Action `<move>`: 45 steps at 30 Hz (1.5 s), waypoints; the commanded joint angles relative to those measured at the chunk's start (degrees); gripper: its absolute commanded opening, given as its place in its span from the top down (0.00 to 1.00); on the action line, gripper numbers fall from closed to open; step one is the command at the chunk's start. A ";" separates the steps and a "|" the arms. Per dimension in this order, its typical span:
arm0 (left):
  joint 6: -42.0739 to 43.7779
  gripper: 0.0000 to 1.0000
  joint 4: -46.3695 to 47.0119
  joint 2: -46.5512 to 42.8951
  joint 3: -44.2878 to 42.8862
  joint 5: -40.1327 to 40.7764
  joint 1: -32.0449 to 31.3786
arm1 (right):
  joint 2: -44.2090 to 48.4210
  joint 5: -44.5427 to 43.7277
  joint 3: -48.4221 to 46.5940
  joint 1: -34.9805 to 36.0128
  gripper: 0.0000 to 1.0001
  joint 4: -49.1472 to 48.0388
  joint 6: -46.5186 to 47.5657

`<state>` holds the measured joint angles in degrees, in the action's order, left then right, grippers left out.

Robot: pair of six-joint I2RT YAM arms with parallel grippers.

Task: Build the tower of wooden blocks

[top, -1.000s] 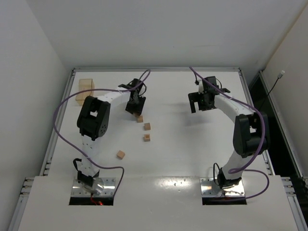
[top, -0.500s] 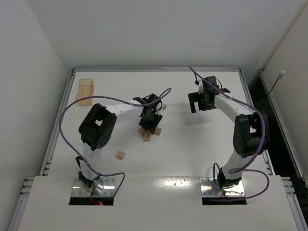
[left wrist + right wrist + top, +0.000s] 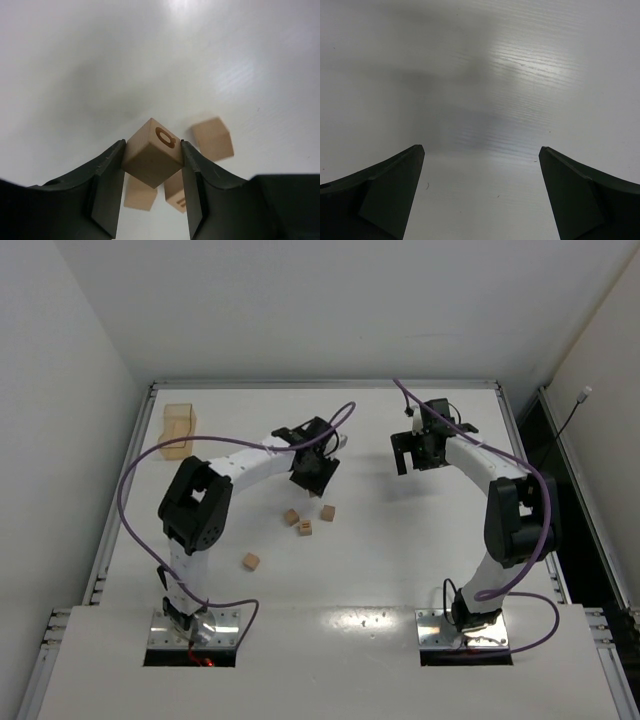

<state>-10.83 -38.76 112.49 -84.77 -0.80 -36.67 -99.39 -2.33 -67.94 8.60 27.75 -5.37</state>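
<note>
No tower stands at this moment: the wooden cubes are loose on the white table (image 3: 400, 570). The L gripper (image 3: 316, 480) hangs above the surface w/ its jaws clamped on one of them. This held cube (image 3: 151, 159) is pinched on two opposite side faces between the dark fingers (image 3: 106, 190). It is turned cornerwise to the wrist cam and sits clear of the tabletop. Its upper face bears a dark ring-shaped letter (O or Q, can't tell which).

Three more cubes lie on the table just below the L gripper, toward the arm bases, in a loose cluster w/ none stacked:
- The plain cube (image 3: 291, 516) sits slightly to the gripper's left.
- The marked cube (image 3: 305, 528), w/ dark print on its top, lies close beside the plain one. Whether the two touch can't be told.
- The right-hand cube (image 3: 327, 512) lies a little apart, to the gripper's right.

The lone cube (image 3: 250, 561) lies farther from the L gripper, nearer the bases and off to the left.

A pale translucent tan box (image 3: 178, 428) stands well apart from the L gripper, to its left and farther back.

The R gripper (image 3: 481, 150) hovers well to the right of the L gripper. Its fingers are spread wide w/ nothing between them, only bare tabletop below.
</note>
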 commanded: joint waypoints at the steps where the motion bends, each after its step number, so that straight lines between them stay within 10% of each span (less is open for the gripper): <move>1: -0.77 1.00 -0.44 2.73 -6.97 1.51 2.12 | 1.40 0.57 -0.96 0.19 0.03 -0.68 0.18; 45: 17.07 0.88 -7.47 18.47 -15.25 -2.72 3.71 | -0.18 1.10 -0.96 0.19 0.03 -0.06 0.71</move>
<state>4.60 -45.78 128.46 -101.60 -4.14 -33.74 -99.42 -1.98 -67.94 8.60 28.62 -4.93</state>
